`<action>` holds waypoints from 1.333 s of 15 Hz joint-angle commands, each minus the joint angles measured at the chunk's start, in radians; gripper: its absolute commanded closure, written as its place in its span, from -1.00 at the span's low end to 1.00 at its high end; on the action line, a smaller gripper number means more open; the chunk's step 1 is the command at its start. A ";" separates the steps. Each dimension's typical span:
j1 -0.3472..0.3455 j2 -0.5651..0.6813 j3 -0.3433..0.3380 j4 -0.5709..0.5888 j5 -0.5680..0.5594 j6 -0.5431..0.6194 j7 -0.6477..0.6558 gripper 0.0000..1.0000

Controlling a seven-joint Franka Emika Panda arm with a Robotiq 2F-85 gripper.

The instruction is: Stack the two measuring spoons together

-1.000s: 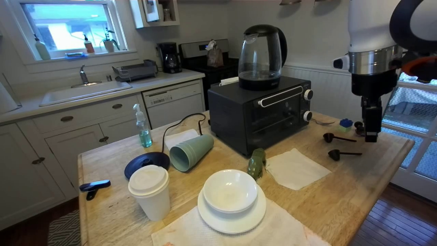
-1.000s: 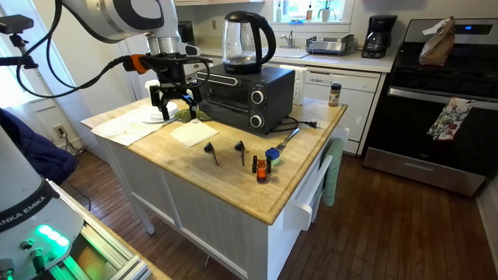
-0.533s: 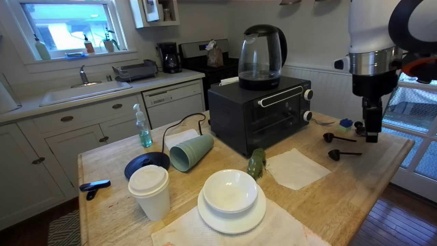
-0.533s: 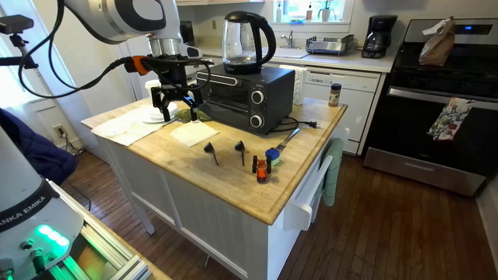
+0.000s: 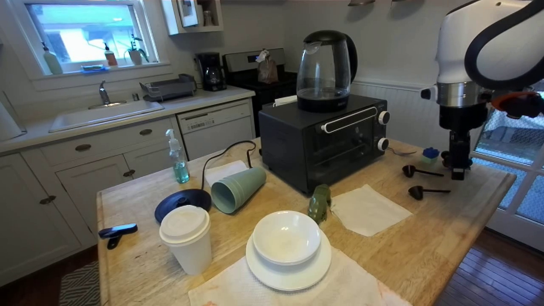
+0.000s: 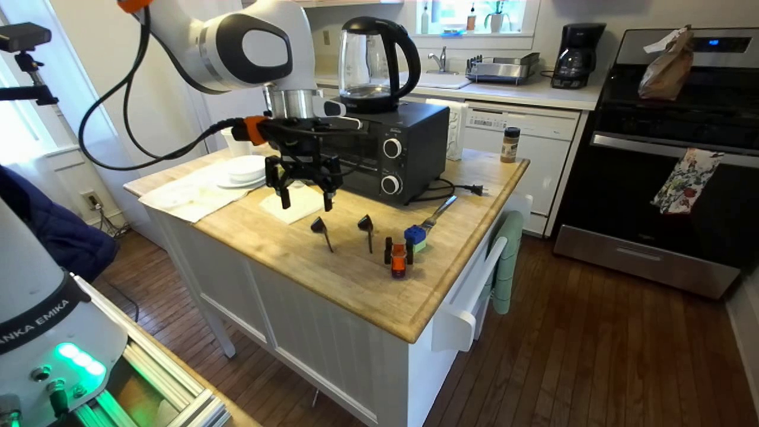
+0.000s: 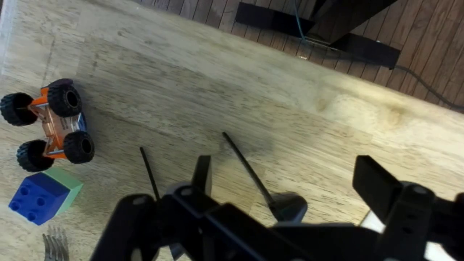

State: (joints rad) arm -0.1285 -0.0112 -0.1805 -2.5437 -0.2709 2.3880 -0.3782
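Note:
Two small black measuring spoons lie apart on the wooden table, handles roughly parallel. The spoon nearer the paper napkin shows in both exterior views [image 5: 417, 192] [image 6: 319, 225]. The spoon nearer the toy truck also shows in both [image 5: 409, 171] [image 6: 365, 223]. My gripper [image 6: 307, 204] is open and empty, above the table beside the napkin-side spoon; it also shows edge-on in an exterior view [image 5: 458, 174]. In the wrist view the napkin-side spoon [image 7: 290, 206] appears between the open fingers [image 7: 286, 170], below them. The truck-side spoon's handle [image 7: 148, 170] shows left; its bowl is mostly hidden by the gripper.
An orange toy truck [image 6: 398, 259], a blue and green block [image 6: 415, 235] and a fork [image 6: 440, 212] lie past the spoons. A black toaster oven [image 6: 379, 154] bearing a kettle [image 6: 373, 65] stands behind. A napkin [image 6: 293, 204] and white dishes [image 6: 244, 169] lie on the other side.
My open gripper has moved towards the spoons, rightward and lower in an exterior view. The spoons have not moved.

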 commanded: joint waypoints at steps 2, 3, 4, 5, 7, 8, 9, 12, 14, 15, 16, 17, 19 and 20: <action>-0.047 0.135 -0.007 0.074 0.121 0.110 -0.165 -1.00; -0.056 0.151 -0.002 0.087 0.147 0.116 -0.173 -1.00; -0.048 0.096 0.001 0.044 0.092 0.094 -0.121 -1.00; -0.053 0.110 0.002 0.052 0.097 0.096 -0.127 -1.00; -0.052 0.113 0.004 0.052 0.097 0.096 -0.127 -1.00; -0.052 0.111 0.005 0.052 0.097 0.096 -0.126 -1.00; -0.051 0.110 0.006 0.052 0.097 0.096 -0.126 -1.00; -0.060 0.149 0.000 0.078 0.096 0.121 -0.135 -1.00; -0.073 0.175 0.007 0.091 0.136 0.162 -0.189 -1.00; -0.080 0.188 0.008 0.099 0.142 0.189 -0.203 -1.00; -0.087 0.198 0.011 0.104 0.152 0.217 -0.216 -1.00; -0.095 0.211 0.016 0.110 0.163 0.246 -0.232 -1.00; -0.116 0.238 0.037 0.123 0.224 0.295 -0.274 -1.00; -0.136 0.247 0.065 0.126 0.297 0.306 -0.326 -1.00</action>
State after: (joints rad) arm -0.2114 0.1852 -0.1748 -2.4508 -0.1086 2.6456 -0.5952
